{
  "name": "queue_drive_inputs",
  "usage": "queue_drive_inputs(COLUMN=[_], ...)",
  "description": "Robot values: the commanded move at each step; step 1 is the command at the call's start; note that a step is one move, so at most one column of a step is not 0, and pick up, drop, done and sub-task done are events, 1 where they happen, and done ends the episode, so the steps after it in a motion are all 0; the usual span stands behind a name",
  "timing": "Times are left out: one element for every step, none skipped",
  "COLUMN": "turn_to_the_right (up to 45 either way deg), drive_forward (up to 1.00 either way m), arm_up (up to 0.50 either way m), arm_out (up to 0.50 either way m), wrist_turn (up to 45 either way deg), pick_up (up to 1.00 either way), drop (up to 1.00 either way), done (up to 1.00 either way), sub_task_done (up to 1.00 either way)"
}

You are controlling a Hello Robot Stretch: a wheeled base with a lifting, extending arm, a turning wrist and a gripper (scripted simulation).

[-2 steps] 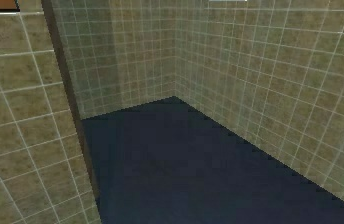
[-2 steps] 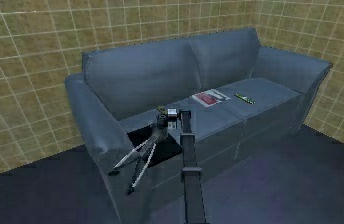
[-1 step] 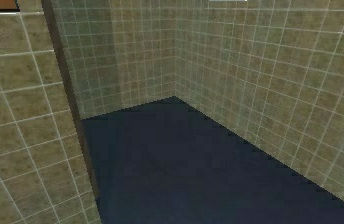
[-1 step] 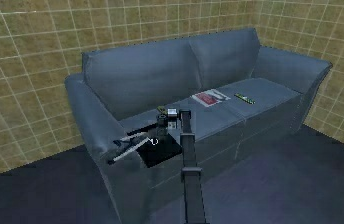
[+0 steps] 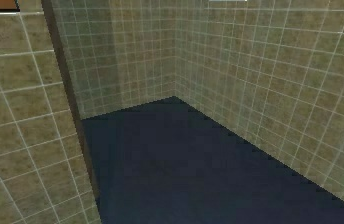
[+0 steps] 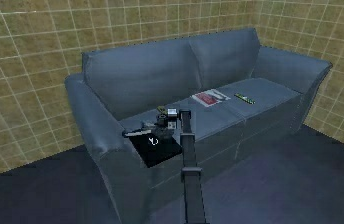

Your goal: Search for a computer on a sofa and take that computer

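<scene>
A blue-grey sofa stands against the tiled wall in the arm side view. On its left seat cushion lies a flat black thing with a small white mark, shaped like a closed computer. My arm rises from the bottom edge and ends over that cushion. The gripper sits just above the black thing. I cannot tell whether it holds anything, nor whether it touches the black thing.
A red and white book and a small dark remote-like thing lie on the right cushion. In the forward view, dark blue floor runs to a tiled corner, with a tiled wall edge close on the left.
</scene>
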Motion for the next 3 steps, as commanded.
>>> queue_drive_inputs(turn_to_the_right=[0.0,0.0,0.0], drive_forward=[0.0,0.0,0.0], arm_up=[0.0,-0.3,0.0], arm_out=[0.0,0.0,0.0], wrist_turn=[9.0,0.0,0.0], pick_up=[0.0,0.0,1.0], drop=[0.0,0.0,0.0], done=[0.0,0.0,0.0], sub_task_done=[0.0,0.0,0.0])
